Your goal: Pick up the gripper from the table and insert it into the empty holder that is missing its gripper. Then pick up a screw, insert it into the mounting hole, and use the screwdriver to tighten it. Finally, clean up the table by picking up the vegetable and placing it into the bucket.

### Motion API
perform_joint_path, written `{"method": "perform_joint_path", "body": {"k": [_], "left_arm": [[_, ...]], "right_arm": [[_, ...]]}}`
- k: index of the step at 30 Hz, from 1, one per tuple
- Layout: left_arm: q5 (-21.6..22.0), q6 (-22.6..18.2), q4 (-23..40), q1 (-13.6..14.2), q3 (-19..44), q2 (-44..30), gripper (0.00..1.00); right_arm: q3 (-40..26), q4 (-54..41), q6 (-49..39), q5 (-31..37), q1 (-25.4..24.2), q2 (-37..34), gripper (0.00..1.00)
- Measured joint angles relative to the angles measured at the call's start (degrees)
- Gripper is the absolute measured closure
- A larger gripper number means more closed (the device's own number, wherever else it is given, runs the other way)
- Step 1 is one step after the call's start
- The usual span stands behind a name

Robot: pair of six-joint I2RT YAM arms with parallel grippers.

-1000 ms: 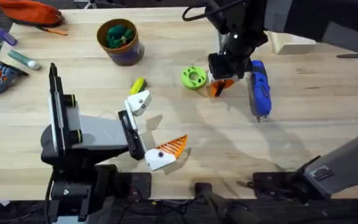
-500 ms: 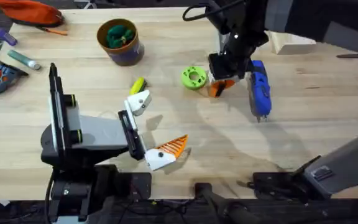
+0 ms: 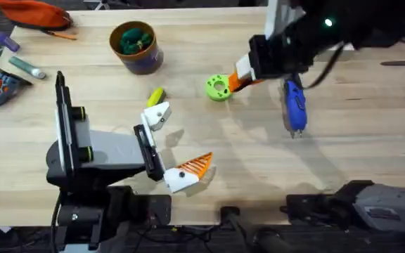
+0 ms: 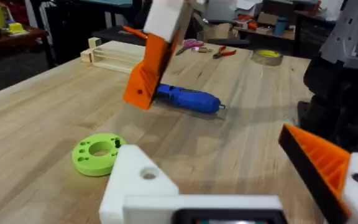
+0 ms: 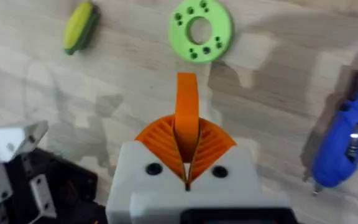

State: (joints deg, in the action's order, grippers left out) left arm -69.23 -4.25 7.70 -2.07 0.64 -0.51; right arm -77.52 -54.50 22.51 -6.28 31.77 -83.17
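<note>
- The right gripper [image 5: 187, 163] hangs above the table with its orange pads [image 5: 160, 138] pressed on the gripper piece [image 5: 187, 109]; the piece stands out past the fingertips along the fingers' own line, a narrow orange blade seen edge-on.
- In the overhead view the same right gripper [image 3: 248, 72] sits just beside the green ring dish [image 3: 219, 88], the piece [image 3: 235, 82] poking from it toward the dish and the left arm's side of the table.
- From the pinched piece, the empty holder [image 3: 157, 115] lies well apart, down the table beyond the dish; it is the bare white mount on the left gripper [image 3: 172, 145], whose other mount carries an orange finger [image 3: 197, 165]. The two mounts stand spread.
- The left wrist camera shows the holder [image 4: 135, 177] bare, a mounting hole in its face, and the piece [image 4: 146, 74] raised in the air beyond the dish [image 4: 98, 154].
- Judged from this, the right arm must carry the piece across to the holder and turn its long axis to match the mount; the left arm need only hold firm.
- The screwdriver [image 3: 293, 103] lies flat on the far side of the right fingers, tip toward the bases.
- The vegetable [image 3: 156, 95] rests just beyond the holder; the bucket [image 3: 137, 48] stands farther off, a green toy inside.
</note>
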Motion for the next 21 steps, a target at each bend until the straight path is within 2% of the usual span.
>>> {"method": "perform_joint_path", "body": {"k": [5, 10, 12, 13, 21], "left_arm": [[0.0, 0.0, 0.0, 0.0, 0.0, 0.0, 0.013], [0.0, 0.0, 0.0, 0.0, 0.0, 0.0, 0.014], [0.0, 0.0, 0.0, 0.0, 0.0, 0.0, 0.014], [0.0, 0.0, 0.0, 0.0, 0.0, 0.0, 0.016], [0.0, 0.0, 0.0, 0.0, 0.0, 0.0, 0.014]], "right_arm": [[9.6, 6.8, 0.2, -7.4, -0.3, 6.3, 0.985], [18.3, 15.9, 0.2, -18.4, -2.4, 11.0, 0.985], [21.5, 19.7, 0.3, -23.7, -4.2, 12.1, 0.985], [25.3, 24.8, 0.5, -31.9, -7.7, 12.7, 0.985], [30.6, 32.4, 1.1, -48.3, -16.0, 12.4, 0.986]]}}
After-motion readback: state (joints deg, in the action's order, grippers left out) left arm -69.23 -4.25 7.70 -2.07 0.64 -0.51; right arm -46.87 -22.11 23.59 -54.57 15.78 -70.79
